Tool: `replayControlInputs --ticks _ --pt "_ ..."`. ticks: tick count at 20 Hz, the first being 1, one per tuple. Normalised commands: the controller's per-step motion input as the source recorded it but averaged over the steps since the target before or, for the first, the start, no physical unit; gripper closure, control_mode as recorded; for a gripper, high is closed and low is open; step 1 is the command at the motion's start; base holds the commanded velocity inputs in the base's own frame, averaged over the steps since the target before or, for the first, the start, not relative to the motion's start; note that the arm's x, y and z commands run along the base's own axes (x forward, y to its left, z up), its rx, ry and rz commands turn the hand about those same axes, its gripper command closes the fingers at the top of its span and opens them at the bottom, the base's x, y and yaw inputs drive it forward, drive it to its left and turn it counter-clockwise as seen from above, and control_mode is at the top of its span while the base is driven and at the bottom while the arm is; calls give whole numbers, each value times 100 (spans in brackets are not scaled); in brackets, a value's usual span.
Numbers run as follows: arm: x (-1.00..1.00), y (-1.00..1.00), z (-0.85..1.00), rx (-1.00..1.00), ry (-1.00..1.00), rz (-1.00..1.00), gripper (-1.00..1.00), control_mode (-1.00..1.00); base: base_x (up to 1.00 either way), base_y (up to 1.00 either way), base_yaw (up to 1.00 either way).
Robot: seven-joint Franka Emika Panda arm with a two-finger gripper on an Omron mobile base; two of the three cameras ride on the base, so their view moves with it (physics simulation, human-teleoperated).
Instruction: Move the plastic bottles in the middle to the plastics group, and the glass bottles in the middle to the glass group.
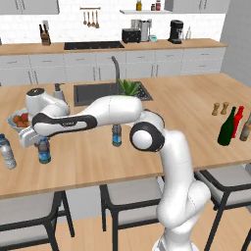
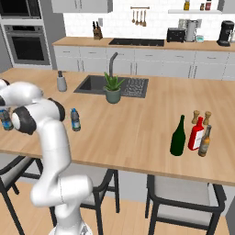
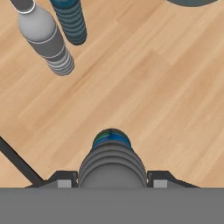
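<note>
A: Biggest first?
B: Wooden tabletop (image 1: 196,127), w/ a sink (image 1: 90,93) on its far side. The arm (image 1: 112,115) reaches out to the left end.

A: Bottles, tallest down?
B: Green glass bottle (image 1: 227,128) stands upright at the right end, touching or just beside the red bottle (image 1: 238,120) and near the brown one (image 2: 204,141). Two wooden shakers (image 2: 201,117) just beyond them. The clear water bottle (image 1: 7,152) is at the far-left near edge, upright.

A: And the small plastic ones?
B: One small plastic bottle (image 1: 44,150) is at the left, just right of the water bottle, held in the claw just above the tabletop. The other small bottle (image 1: 116,135) stands alone mid-tabletop, near the plant pot (image 2: 113,89), well apart from both groups.

A: Claw state?
B: Clenched round the left small bottle: in the hand cam the dark fingers (image 3: 63,179) sit on either side of its ribbed body, blue band beyond. Looks like contact, bottle upright.

A: Anything else over there?
B: A bowl of fruit (image 1: 18,120) behind the claw, partly hidden. Soap pump (image 2: 61,81) left of the sink.
</note>
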Motion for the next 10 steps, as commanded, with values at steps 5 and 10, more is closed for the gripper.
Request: replayControlInputs --ticks 5,10 --pt "0 38 0 0 0 0 100 -100 0 0 0" --pt "2 22 -1 0 0 0 100 -100 0 0 0"
